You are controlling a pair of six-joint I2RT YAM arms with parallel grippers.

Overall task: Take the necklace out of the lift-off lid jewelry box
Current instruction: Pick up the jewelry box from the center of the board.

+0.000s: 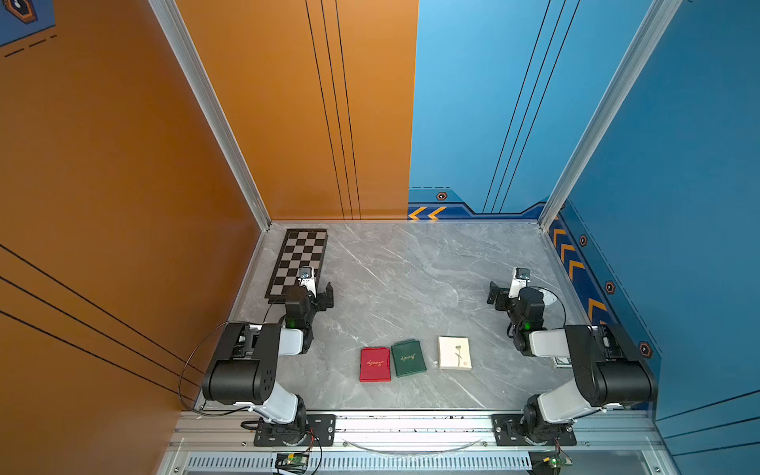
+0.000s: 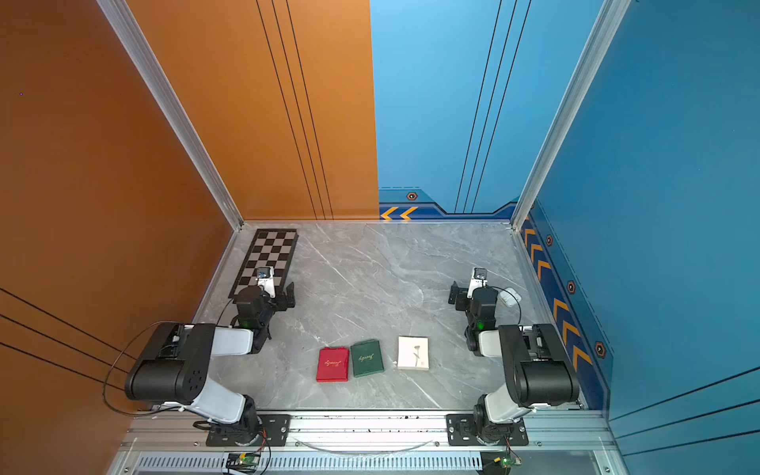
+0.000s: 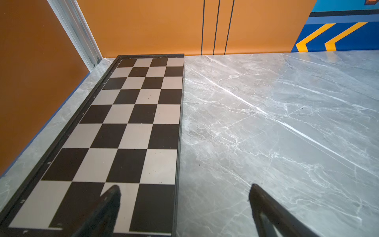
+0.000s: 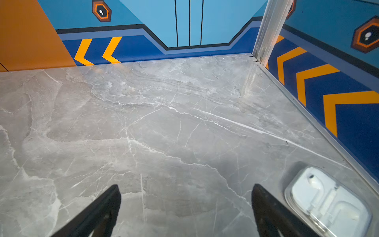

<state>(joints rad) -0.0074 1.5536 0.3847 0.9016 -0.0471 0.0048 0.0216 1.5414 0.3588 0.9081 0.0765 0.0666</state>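
The necklace is not visible. It is presumably shut inside one of three closed boxes in the lower middle of both top views: a red box (image 1: 375,364), a green box (image 1: 408,357) just beside it, and a cream box (image 1: 455,353) set slightly apart.

The main risk is opening the wrong box, since nothing here shows which lid lifts off. The red and green boxes sit so close that a finger lowered between them would likely shove one aside. A snug lid could also carry its base up with it unless the other arm pins the base. A thin chain may also slip from wide pads or snag on its insert.

Both arms are folded, with their elbows raised near the bottom edge and their wrists reaching up-frame. The left end effector (image 3: 184,186) hangs low over the near end of the chessboard (image 1: 298,263), at its edge. The right end effector (image 4: 185,186) hovers over bare worktop (image 1: 411,279) beside a clear plastic case (image 4: 328,203). Both have their jaws spread wide and hold nothing, well away from the boxes.
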